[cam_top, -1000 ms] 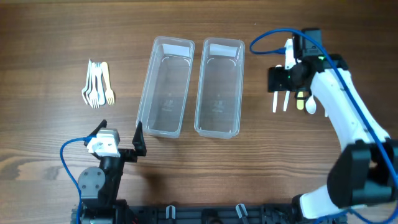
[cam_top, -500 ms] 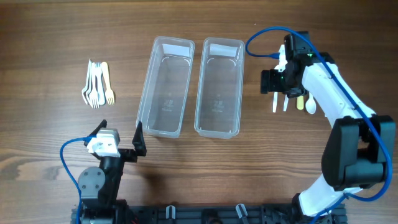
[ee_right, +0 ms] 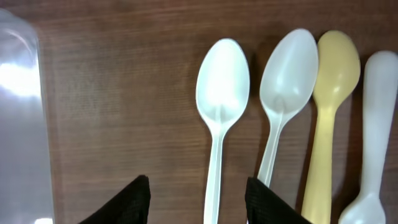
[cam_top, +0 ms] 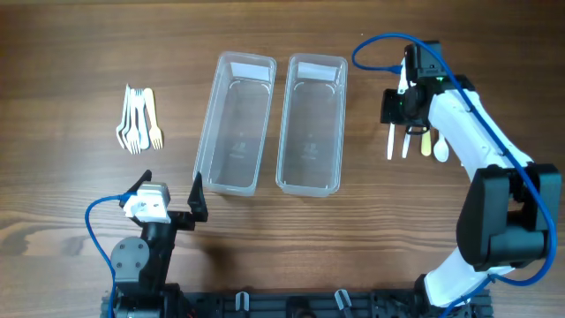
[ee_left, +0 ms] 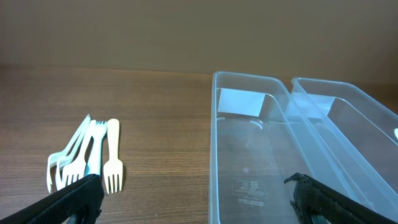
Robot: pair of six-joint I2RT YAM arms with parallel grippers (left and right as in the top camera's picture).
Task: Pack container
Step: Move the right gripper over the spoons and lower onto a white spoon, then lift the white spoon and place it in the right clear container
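- We note right gripper point(ee_right: 198, 186) parted, empty, jaws flanking the handle of a white spoon point(ee_right: 222, 81), lower centre.
- We find left gripper point(ee_left: 196, 202) spread wide, holding nothing.

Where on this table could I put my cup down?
The widest bare wood of the table lies on the robot's side of the left container and right container. Another bare strip runs between the forks and the left container. Crowded: the containers sit almost touching, and right of them the right gripper hovers over the spoons.
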